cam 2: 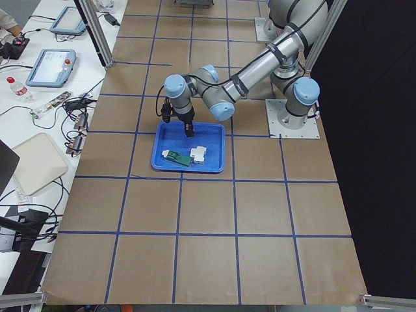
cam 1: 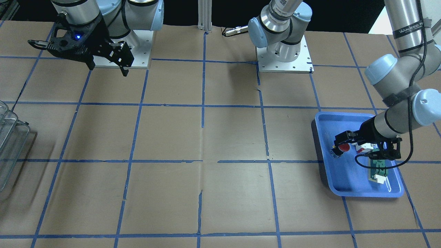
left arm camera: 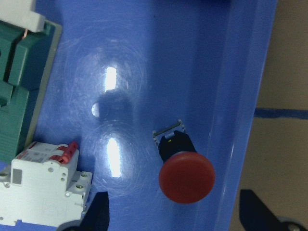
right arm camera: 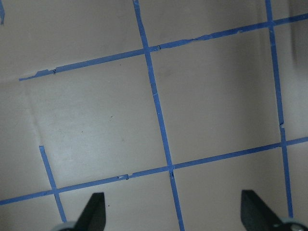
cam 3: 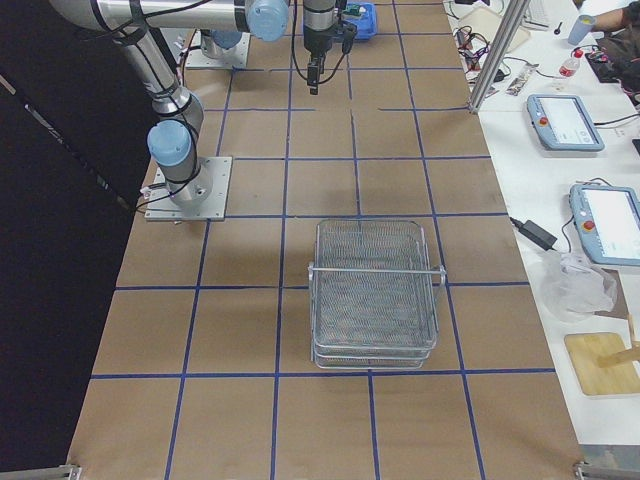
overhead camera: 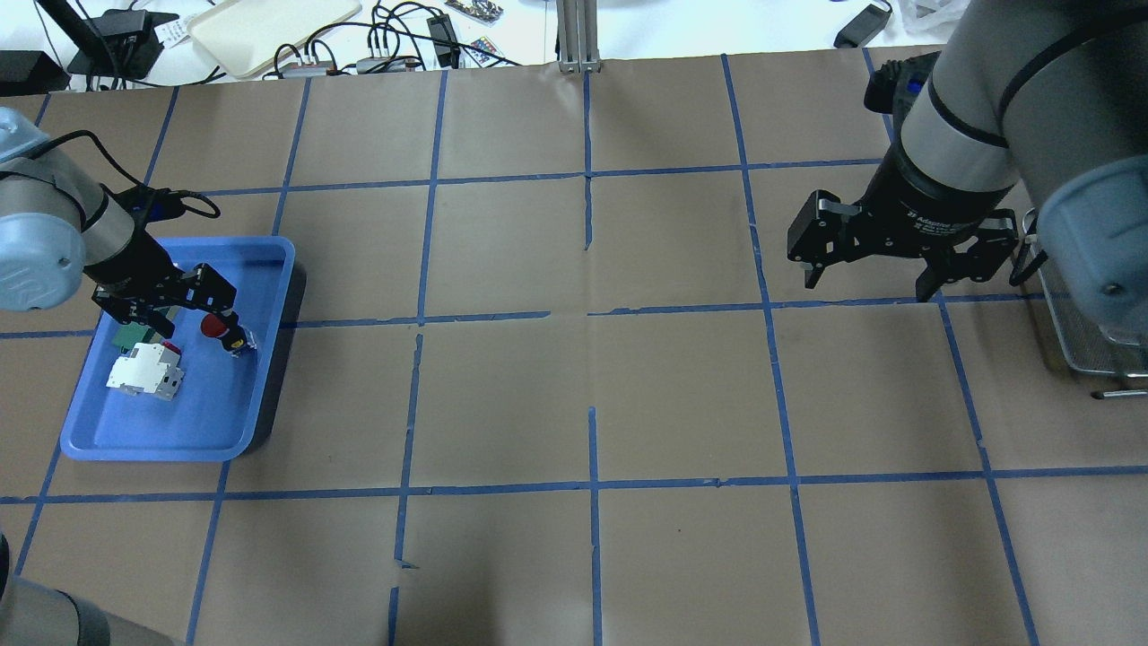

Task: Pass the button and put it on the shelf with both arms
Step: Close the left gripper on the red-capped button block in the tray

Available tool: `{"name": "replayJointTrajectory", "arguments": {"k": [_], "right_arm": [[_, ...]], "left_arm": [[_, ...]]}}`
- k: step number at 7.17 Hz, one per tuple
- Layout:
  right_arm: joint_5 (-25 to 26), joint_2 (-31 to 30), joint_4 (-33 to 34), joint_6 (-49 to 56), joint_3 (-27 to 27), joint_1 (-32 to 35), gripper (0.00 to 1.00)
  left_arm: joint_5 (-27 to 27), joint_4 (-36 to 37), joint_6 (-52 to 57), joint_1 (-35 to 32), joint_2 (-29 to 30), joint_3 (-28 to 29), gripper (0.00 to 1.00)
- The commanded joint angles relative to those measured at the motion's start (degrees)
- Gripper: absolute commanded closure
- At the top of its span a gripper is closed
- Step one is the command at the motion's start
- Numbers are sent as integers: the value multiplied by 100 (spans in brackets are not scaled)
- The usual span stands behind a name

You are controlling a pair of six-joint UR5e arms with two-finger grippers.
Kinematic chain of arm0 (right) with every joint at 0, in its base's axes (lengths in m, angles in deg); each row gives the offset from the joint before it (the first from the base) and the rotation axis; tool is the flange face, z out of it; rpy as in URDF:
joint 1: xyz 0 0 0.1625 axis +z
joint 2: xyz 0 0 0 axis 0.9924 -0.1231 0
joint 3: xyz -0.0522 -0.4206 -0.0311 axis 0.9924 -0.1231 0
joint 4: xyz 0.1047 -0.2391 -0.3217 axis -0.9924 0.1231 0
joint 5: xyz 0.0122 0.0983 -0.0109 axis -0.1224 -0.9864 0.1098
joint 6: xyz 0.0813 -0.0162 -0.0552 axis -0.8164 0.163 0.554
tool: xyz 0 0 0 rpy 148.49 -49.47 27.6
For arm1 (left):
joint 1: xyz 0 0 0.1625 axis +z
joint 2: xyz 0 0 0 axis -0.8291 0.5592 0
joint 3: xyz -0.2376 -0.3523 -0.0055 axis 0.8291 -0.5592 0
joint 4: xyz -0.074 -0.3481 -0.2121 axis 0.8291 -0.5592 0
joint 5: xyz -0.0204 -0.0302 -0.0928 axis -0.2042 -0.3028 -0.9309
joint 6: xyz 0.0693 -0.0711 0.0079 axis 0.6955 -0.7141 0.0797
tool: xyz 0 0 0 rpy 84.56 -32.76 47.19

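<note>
The button (left arm camera: pixel 186 177), with its red mushroom cap and black body, lies on its side in the blue tray (overhead camera: pixel 179 431) near the tray's wall. It also shows in the overhead view (overhead camera: pixel 215 326) and the front view (cam 1: pixel 343 148). My left gripper (left arm camera: pixel 175 214) is open just above the tray, with one fingertip on each side of the button and neither touching it. My right gripper (overhead camera: pixel 866 285) is open and empty, high above the table. The wire-mesh shelf (cam 3: pixel 375 295) stands beyond it at the table's right end, and only its edge shows in the overhead view (overhead camera: pixel 1090 350).
A white block with red marks (overhead camera: pixel 143 371) and a green flat block (overhead camera: pixel 130 334) lie in the tray beside the button. Blue tape lines grid the brown table. The arm bases (cam 1: pixel 284 55) are bolted at the robot's edge.
</note>
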Motion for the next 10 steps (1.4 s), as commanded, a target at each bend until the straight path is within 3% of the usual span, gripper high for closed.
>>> {"name": "replayJointTrajectory", "arguments": {"k": [1, 4, 5, 7, 8, 10], "right_arm": [[16, -3, 6, 7, 5, 0, 0], [34, -3, -3, -2, -4, 0, 0], [34, 6, -3, 7, -4, 0, 0], [25, 6, 24, 7, -4, 0, 0], [25, 6, 32, 7, 5, 0, 0], [33, 15, 59, 7, -4, 0, 0]], "left_arm": [[-5, 125, -222, -41, 107, -5, 6], [4, 125, -213, -189, 81, -5, 29], [4, 125, -126, -216, 28, -14, 51], [74, 133, 539, -190, -16, -5, 87], [83, 186, 865, -173, -7, 73, 100], [-56, 169, 1533, -216, -129, 231, 100]]}}
